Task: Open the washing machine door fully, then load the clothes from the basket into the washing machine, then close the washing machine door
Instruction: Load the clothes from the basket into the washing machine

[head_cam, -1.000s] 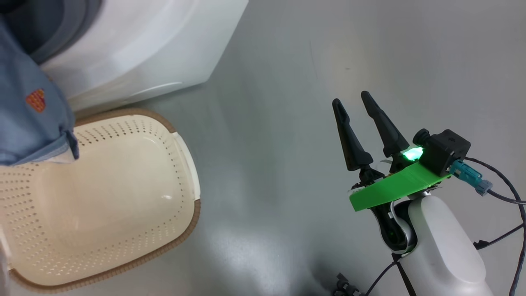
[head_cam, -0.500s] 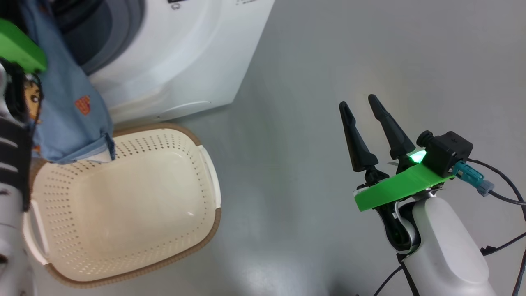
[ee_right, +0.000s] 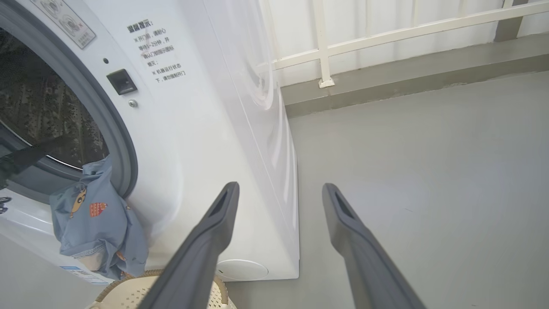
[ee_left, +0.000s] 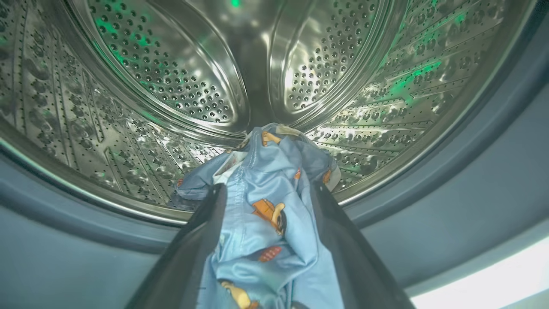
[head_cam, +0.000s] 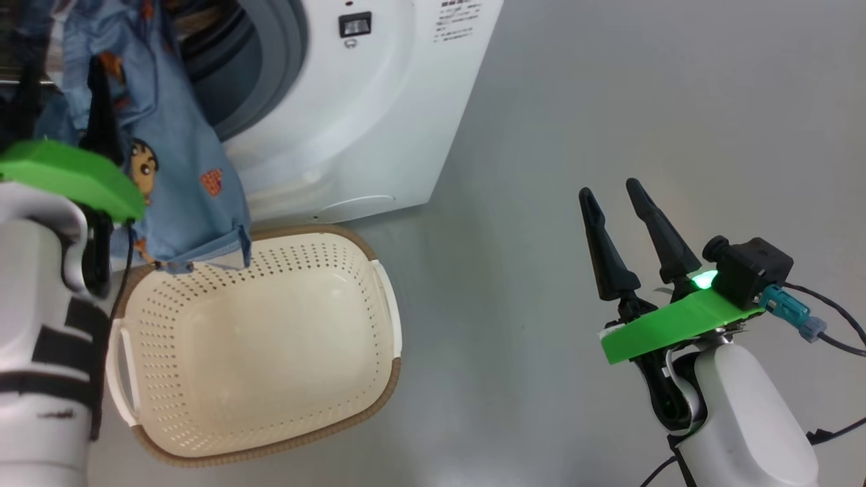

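The clothes, here one blue printed garment, lie dead between the fingers of your left gripper. The jaws are spread wide and the cloth sits loose between them, not pinched as far as I can see.

In the left wrist view the garment's long axis runs 6 to 12 o'clock. Its bunched front end is just over the lip of the drum. The rest trails back toward 6 across the grey gasket.

In the head view that tail hangs out of the washing machine mouth, from 11 o'clock down to the far-left rim of the basket. Can't tell if the hem touches the rim. Nothing else is in the basket.

Your right gripper is at 4 o'clock, fingers apart, nothing in it. It's over the floor, well apart from the cloth, so the left arm is nearer by far.

My read: loading isn't finished. The tail has to go toward 12, deeper into the drum, before you shut the machine. Risk: if you pull back now, the hanging half may drag the lot out.
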